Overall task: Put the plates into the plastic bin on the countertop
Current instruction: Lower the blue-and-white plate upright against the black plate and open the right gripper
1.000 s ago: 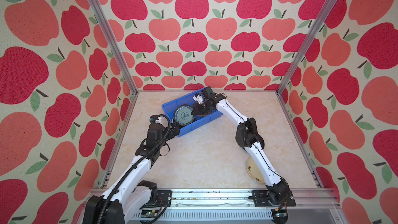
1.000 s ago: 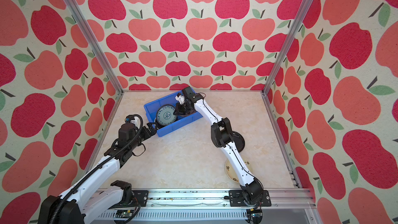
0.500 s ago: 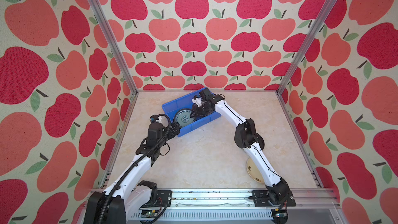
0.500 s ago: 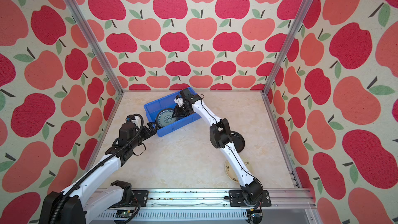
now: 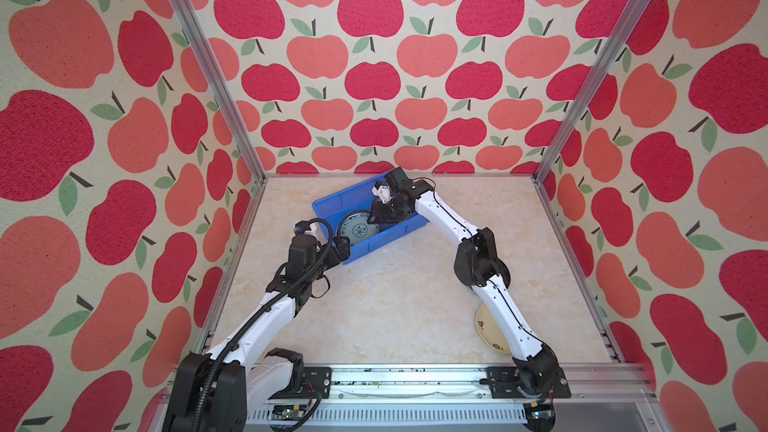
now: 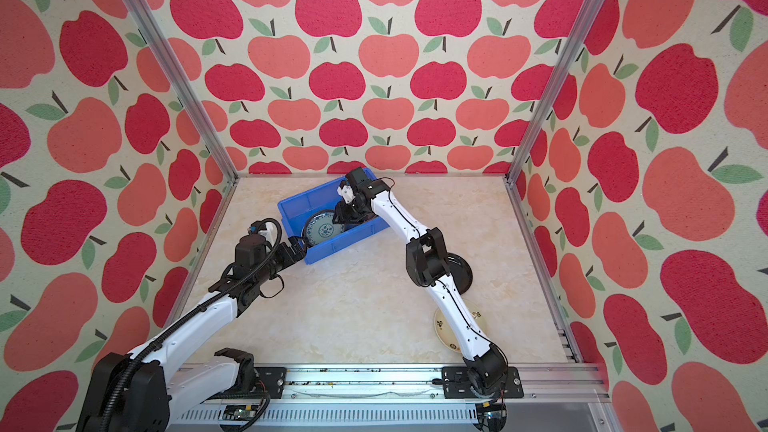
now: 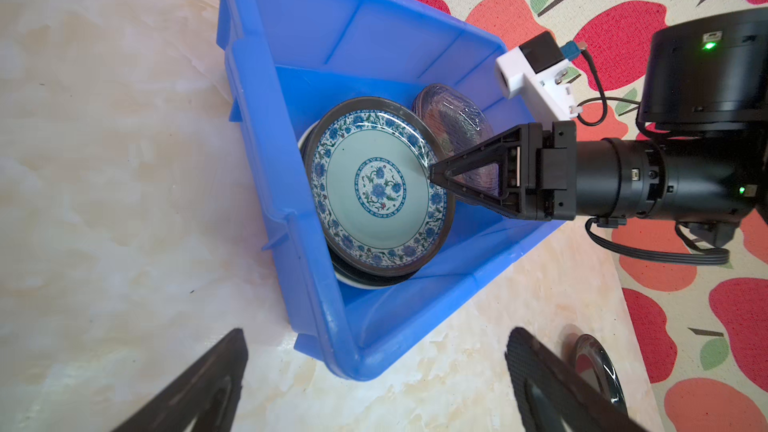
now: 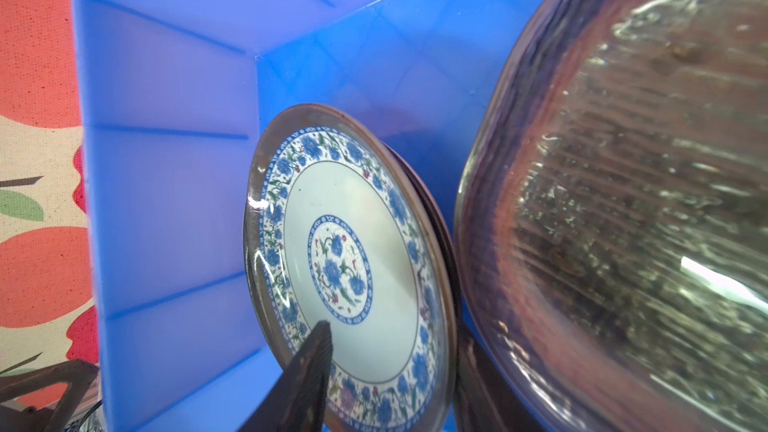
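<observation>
1. Right wrist view: the patterned plate [image 8: 345, 251] rests on others in the blue bin [image 8: 166, 160], beside a glass plate [image 8: 623, 201].
2. The right fingers [image 8: 309, 371], clamped a second ago, stand parted astride its rim: let go.
3. The left fingers [image 7: 536, 367] gape empty at the bin's corner.
4. A cream plate [image 5: 484, 322] waits on the desk [image 5: 395, 305].

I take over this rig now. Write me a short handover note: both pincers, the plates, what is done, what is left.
Left pincer: open, empty, beside the blue bin's near corner.
Right pincer: inside the bin, jaws apart over the blue floral plate's rim, apparently not clamping it.
Done: the floral plate lies on a stack in the bin; a smoky glass dish sits beside it.
Left: cream plate and black plate, both on the countertop under the right arm.
</observation>
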Motion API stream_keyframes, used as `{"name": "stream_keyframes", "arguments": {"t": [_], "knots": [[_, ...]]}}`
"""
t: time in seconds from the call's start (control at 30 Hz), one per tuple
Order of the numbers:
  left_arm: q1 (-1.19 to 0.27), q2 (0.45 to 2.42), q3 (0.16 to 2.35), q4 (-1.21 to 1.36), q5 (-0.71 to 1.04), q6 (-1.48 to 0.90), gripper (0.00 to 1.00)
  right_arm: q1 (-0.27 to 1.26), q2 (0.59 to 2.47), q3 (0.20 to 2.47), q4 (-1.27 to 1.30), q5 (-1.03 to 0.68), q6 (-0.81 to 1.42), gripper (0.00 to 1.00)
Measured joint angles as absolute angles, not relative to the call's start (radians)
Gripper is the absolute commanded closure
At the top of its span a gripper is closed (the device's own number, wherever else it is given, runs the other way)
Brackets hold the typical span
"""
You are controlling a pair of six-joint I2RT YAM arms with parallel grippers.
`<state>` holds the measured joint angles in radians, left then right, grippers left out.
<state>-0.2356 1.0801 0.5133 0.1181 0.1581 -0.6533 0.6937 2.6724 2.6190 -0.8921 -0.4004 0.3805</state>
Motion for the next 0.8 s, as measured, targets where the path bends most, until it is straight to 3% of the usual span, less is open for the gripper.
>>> {"name": "stream_keyframes", "arguments": {"t": [0.6, 0.8], "knots": [[-0.236, 1.183, 0.563, 0.158, 0.196, -0.646, 0.01, 0.705, 2.611, 2.604, -0.937, -0.278, 0.344, 0.48], [-0.236, 1.206, 0.563, 0.167, 0.204, -0.638, 0.01, 0.717, 2.615, 2.616, -0.970, -0.232, 0.339, 0.63]]}}
